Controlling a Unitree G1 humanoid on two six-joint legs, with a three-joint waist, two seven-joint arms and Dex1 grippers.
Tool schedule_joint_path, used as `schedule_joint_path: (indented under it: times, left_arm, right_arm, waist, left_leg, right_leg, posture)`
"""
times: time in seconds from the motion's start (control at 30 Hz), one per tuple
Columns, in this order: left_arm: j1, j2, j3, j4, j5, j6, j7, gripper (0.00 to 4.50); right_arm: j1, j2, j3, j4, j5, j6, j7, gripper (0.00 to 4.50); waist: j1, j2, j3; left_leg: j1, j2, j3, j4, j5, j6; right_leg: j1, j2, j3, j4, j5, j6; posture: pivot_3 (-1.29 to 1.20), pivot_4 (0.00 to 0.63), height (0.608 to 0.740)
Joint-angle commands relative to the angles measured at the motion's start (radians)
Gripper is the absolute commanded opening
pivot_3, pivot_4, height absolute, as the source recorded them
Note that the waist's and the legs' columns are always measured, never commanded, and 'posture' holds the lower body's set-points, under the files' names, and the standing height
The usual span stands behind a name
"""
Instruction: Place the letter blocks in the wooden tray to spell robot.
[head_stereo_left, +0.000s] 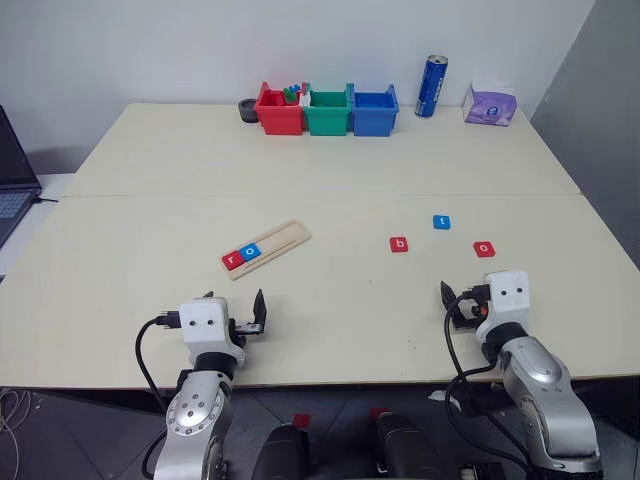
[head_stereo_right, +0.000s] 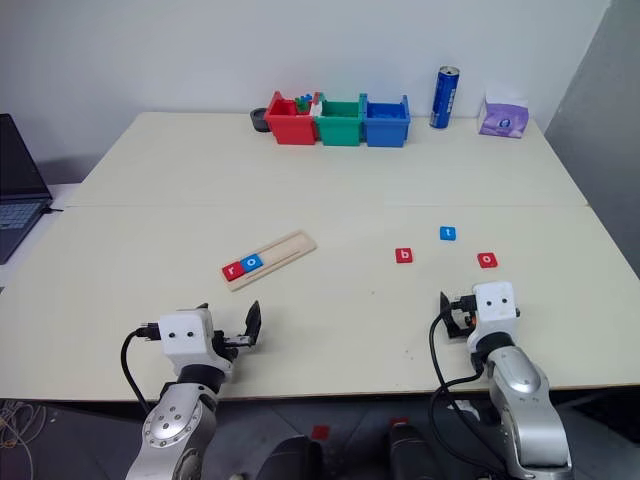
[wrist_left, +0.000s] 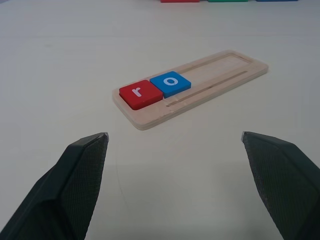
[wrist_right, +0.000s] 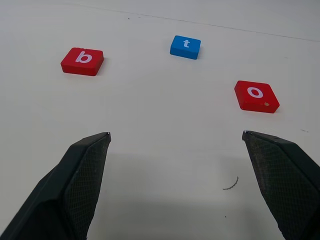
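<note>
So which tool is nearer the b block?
Right. The right tool sits just short of the b block, slightly to its right; the left tool is far off to its left, by the tray.

You see a pale wood tray (wrist_left: 210, 82) holding a red r (wrist_left: 140, 94) and blue o (wrist_left: 170, 83); on the cream counter (head_stereo_left: 330, 170) lie a red b (wrist_right: 82, 61), blue t (wrist_right: 185, 46) and red o (wrist_right: 256, 95), letters white.

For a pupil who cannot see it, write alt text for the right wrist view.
Three letter blocks lie apart on a pale table: a red b, a blue t and a red o. The open right claw frames them from below, touching none.
</note>
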Motion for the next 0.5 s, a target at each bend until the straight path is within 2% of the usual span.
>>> schedule_joint_path:
  times: [0.03,0.5]
  left_arm:
    - [0.006,-0.004,0.011,-0.055,0.009,-0.020,0.013,4.50]
    - [0.020,-0.015,0.018,-0.074,0.005,-0.020,0.024,4.50]
  right_arm:
    - [-0.004,-0.004,0.002,-0.045,0.008,-0.028,0.007,4.49]
    - [-0.002,-0.003,0.006,-0.051,0.010,-0.023,0.006,4.49]
  waist:
    - [0.000,0.000,0.000]
    - [0.000,0.000,0.000]
  left_leg:
    - [0.000,0.000,0.000,0.000,0.000,0.000]
    - [0.000,0.000,0.000,0.000,0.000,0.000]
  right_leg:
    - [0.000,0.000,0.000,0.000,0.000,0.000]
    - [0.000,0.000,0.000,0.000,0.000,0.000]
  posture:
    - [0.00,0.150,0.740]
    - [0.00,0.150,0.740]
